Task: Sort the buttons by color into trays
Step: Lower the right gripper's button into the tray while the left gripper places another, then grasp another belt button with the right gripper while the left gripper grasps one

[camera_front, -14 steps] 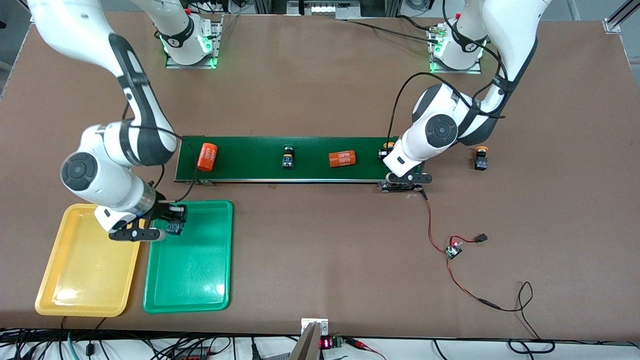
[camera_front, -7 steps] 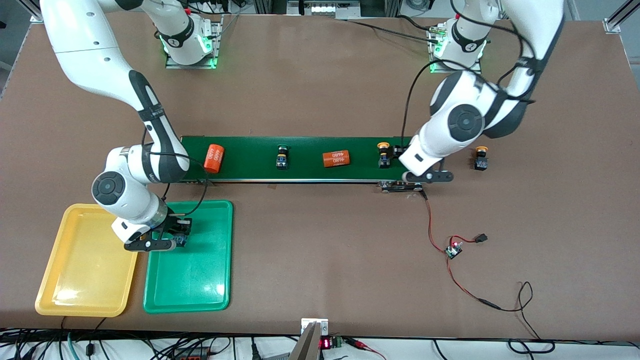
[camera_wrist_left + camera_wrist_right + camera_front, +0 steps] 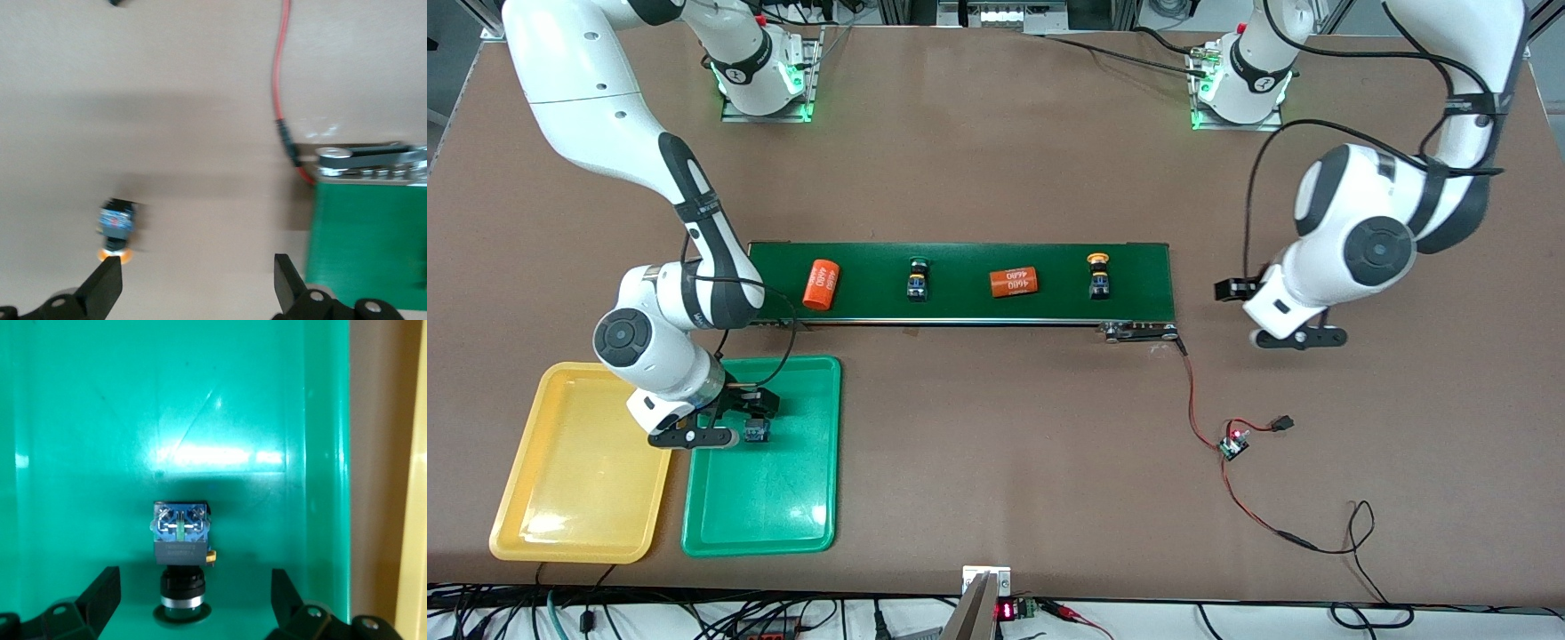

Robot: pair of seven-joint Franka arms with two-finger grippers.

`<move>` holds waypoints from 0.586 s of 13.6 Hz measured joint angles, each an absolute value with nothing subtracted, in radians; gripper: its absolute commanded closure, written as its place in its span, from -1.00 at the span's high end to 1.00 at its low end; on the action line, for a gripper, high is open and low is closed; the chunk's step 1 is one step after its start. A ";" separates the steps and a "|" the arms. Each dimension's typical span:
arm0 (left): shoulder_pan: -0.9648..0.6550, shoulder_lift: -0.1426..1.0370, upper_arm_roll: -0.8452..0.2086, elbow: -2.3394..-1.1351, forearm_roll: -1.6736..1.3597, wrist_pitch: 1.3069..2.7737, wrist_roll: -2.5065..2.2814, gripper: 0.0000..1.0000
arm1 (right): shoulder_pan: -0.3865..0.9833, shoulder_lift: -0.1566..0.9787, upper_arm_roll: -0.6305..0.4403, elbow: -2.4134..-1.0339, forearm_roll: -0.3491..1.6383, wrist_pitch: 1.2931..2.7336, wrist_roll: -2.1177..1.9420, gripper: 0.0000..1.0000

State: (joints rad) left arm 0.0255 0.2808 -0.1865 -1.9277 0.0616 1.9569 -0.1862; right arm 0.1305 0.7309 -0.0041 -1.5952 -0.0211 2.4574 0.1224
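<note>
My right gripper [image 3: 727,430] is open low over the green tray [image 3: 783,507]. A green button [image 3: 758,433] lies on its side in that tray, loose between the fingers [image 3: 107,587] in the right wrist view [image 3: 180,543]. The yellow tray [image 3: 560,498] lies beside the green tray. My left gripper [image 3: 1278,324] is open over the bare table past the belt's end. A yellow button [image 3: 117,227] lies on the table by one finger [image 3: 107,273]; in the front view the arm hides it. A green button [image 3: 917,278] and a yellow button [image 3: 1098,274] ride the dark-green belt [image 3: 960,307].
Two orange cylinders [image 3: 821,284] [image 3: 1014,282] lie on the belt. A red and black wire with a small board [image 3: 1234,442] runs from the belt's end [image 3: 1138,332] across the table. The red wire [image 3: 277,80] and the belt's end roller [image 3: 363,160] show in the left wrist view.
My right gripper moved over the green tray and let go of the green button. My left arm swung off the belt's end to over the yellow button. Most belt items drifted toward the right arm's end.
</note>
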 measured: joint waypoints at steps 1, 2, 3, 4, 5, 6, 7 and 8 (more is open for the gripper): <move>0.026 0.284 -0.154 -1.930 0.062 1.957 -0.115 1.00 | 0.132 0.713 -0.002 -1.595 -0.021 2.434 0.148 1.00; 0.027 0.288 -0.122 -1.936 0.062 1.958 -0.057 1.00 | 0.135 0.689 0.003 -1.596 -0.021 2.387 0.178 1.00; 0.027 0.292 -0.092 -1.948 0.063 1.962 -0.017 1.00 | 0.138 0.656 0.012 -1.596 -0.021 2.319 0.211 1.00; 0.028 0.298 -0.068 -1.969 0.063 1.980 0.011 1.00 | 0.143 0.620 0.026 -1.598 -0.021 2.257 0.243 1.00; 0.028 0.304 -0.049 -2.001 0.063 2.021 0.030 1.00 | 0.148 0.583 0.043 -1.605 -0.020 2.209 0.279 1.00; 0.028 0.311 -0.037 -2.046 0.063 2.086 0.041 1.00 | 0.152 0.545 0.065 -1.622 -0.020 2.173 0.317 1.00; 0.028 0.318 -0.032 -2.095 0.063 2.163 0.050 1.00 | 0.154 0.512 0.089 -1.645 -0.020 2.155 0.352 1.00; 0.028 0.323 -0.030 -2.143 0.064 2.241 0.064 1.00 | 0.157 0.484 0.111 -1.672 -0.020 2.149 0.387 1.00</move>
